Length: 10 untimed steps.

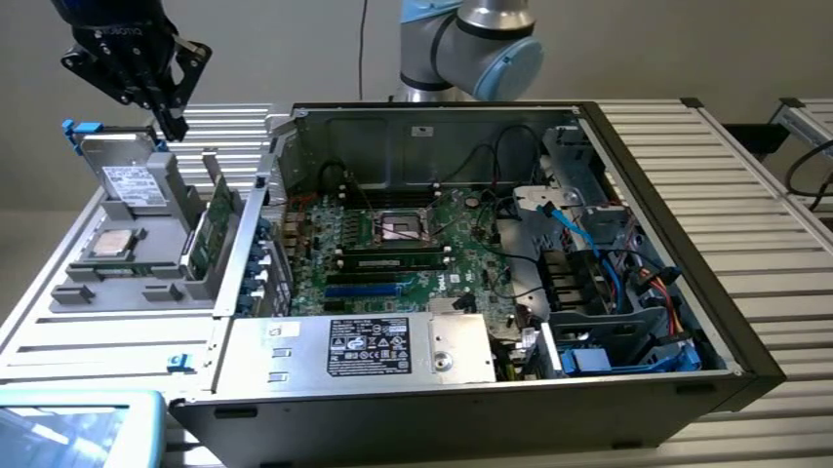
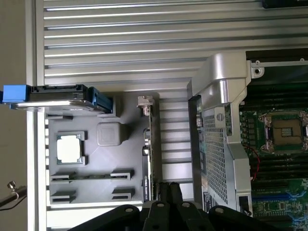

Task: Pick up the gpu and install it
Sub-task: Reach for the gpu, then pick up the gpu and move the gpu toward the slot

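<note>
Pincer (image 1: 171, 127) narrow, holding nothing, poised above the gpu's end | gpu (image 1: 217, 216) stands on edge in grey holder tray (image 1: 131, 288) beside open computer case (image 1: 651, 117) | ungrasped; pickup and install both outstanding.

The gpu (image 1: 213, 226) (image 2: 149, 144) is a thin flat card standing upright on its long edge in a slot of the grey holder (image 1: 131, 292) (image 2: 96, 166). It sits on the holder's side nearest the open case (image 1: 390, 127) (image 2: 216, 125), outside it and not installed. Its green circuit board face shows in the exterior view. Edge-on in the wrist view, it has a small metal bracket at one end.
</note>
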Each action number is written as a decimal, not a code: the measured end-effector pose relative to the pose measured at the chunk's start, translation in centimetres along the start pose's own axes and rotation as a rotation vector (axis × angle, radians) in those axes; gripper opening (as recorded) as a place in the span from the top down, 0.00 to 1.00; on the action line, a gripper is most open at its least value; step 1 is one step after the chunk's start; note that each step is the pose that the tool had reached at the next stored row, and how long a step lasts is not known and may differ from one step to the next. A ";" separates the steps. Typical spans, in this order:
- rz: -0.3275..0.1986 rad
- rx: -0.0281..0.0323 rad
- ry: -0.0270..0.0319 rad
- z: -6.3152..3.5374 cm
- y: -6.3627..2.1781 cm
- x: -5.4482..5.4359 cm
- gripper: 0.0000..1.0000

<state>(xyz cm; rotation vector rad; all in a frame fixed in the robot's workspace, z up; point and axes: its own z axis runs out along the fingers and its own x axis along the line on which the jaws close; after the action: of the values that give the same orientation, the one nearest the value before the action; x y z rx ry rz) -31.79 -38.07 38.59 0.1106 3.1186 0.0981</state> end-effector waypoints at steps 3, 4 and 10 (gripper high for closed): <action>0.000 0.0000 0.0000 0.00 0.00 0.0 0.88; 0.000 0.0000 0.0000 0.00 0.00 0.0 0.88; 0.000 0.0000 0.0000 0.00 0.00 0.0 0.80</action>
<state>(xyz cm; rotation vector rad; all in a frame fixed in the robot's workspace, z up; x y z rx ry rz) -31.79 -38.07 38.59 0.1107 3.1187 0.0980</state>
